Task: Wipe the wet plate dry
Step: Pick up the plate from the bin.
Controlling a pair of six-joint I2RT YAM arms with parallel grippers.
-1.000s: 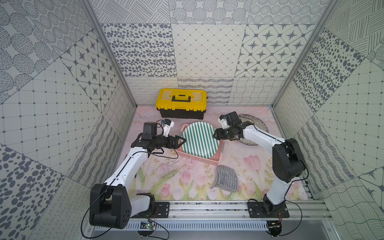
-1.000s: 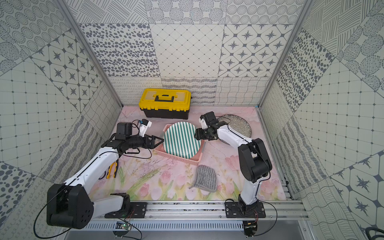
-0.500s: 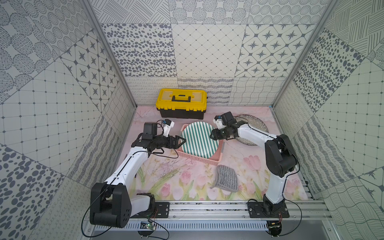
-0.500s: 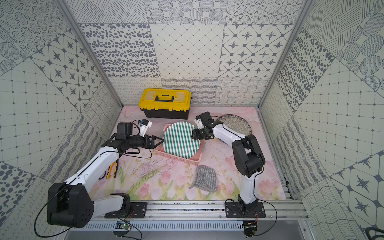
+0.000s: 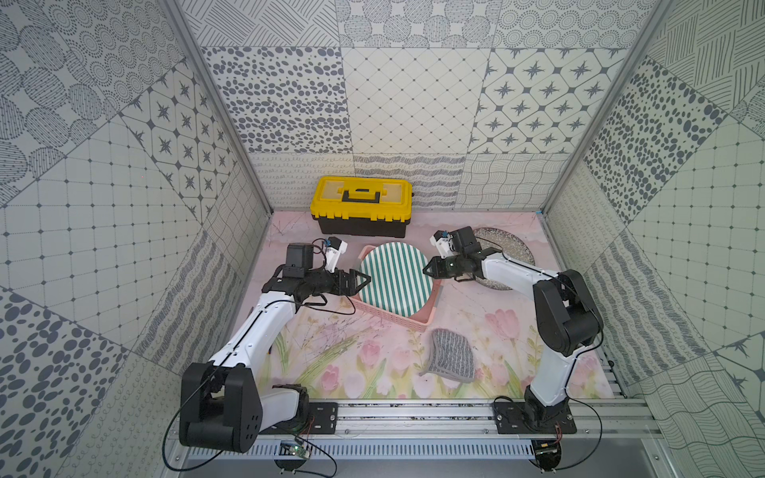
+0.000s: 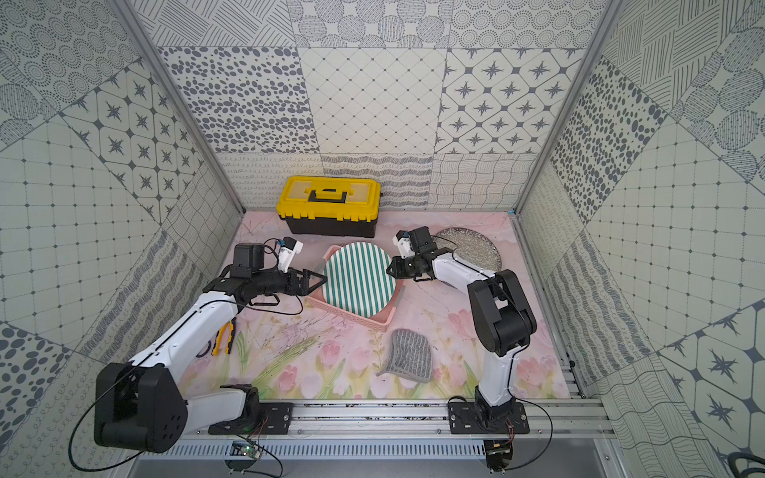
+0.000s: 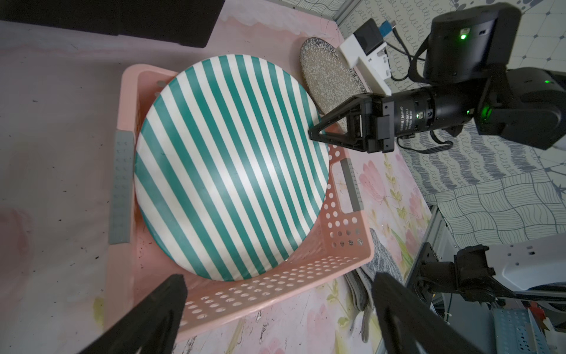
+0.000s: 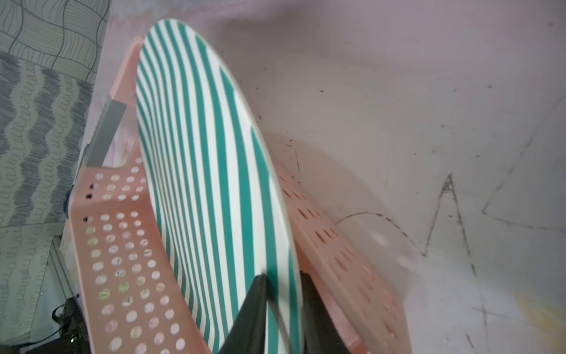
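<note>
Green-and-white striped plate [image 5: 393, 281] leans on edge inside a pink perforated basket [image 5: 414, 325] near the middle of the surface [image 5: 372, 347]. The right jaws are pinched on the plate's rim, one on each face. The left jaws stand wide apart, holding nothing, just beside the basket's opposite end. A grey cloth [image 5: 451, 356] lies flat near the basket's front corner. A speckled plate [image 5: 511, 248] lies behind the right arm [image 5: 513, 273]. A yellow toolbox [image 5: 362, 205] sits against the back wall.
</note>
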